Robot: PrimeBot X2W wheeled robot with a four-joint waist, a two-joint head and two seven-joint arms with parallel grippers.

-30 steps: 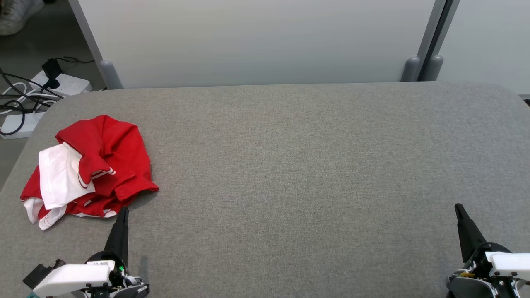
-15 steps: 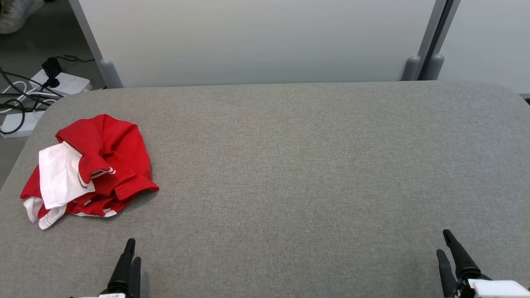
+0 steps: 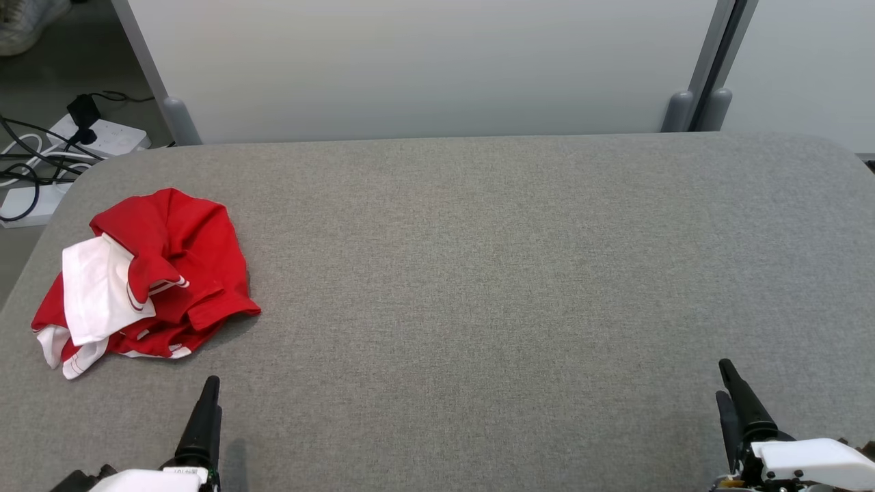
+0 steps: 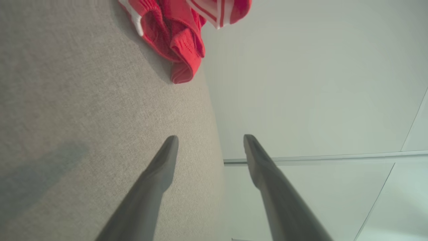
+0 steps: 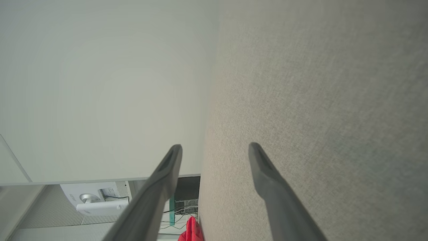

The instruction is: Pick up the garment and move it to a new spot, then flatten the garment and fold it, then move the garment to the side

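Both hands have slid back toward the near edge and parted since a second ago: the left hand (image 3: 212, 386) now shows its long, tapered dark fingers spread with nothing between them, and the right hand (image 3: 722, 379) stands just as wide over bare cloth. Ahead of the left hand, clear of its tips, the red garment (image 3: 178, 266) lies in a crumpled heap, white panel and striped trim showing, on the grey, coarse-woven bench (image 3: 478, 273) near its left edge.

- I'm in a lab-like office bay.
- Pale partition panels (image 3: 424, 68) back my grey table (image 3: 478, 273).
- Power strips (image 3: 102, 137) and cables (image 3: 27, 171) lie on the floor (image 3: 41, 82).
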